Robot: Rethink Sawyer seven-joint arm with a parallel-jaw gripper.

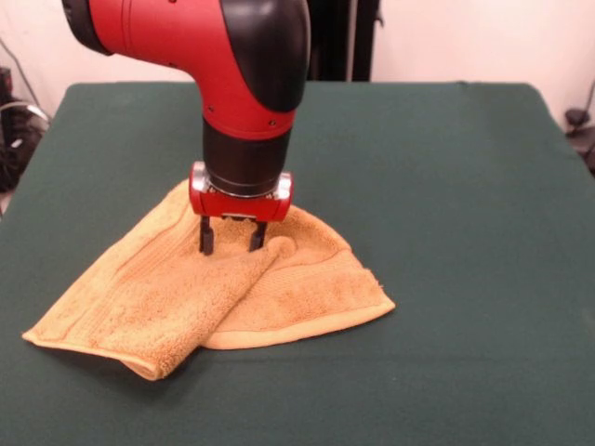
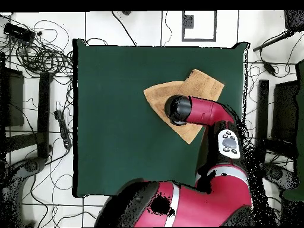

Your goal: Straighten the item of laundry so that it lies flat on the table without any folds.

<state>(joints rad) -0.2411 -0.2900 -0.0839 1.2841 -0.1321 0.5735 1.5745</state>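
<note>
Under the pincer point(image 1: 231, 238) — folded towel point(image 1: 279, 288), fingers point(image 1: 206, 236) apart, touching it

Counter point(image 1: 465, 186): big rect. top w/ plain dark green cloth. Only item lying on it is yellow-orange terry towel point(image 1: 279, 297), partly folded over itself, one flap doubled across, hemmed edges visible. In overhead view towel sits toward one corner.

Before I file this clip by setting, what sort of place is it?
Most likely a robotics lab, not a home. The table is draped in plain green cloth, loose cables sprawl over the floor around it, and a red robot arm stands over a yellow towel.
</note>
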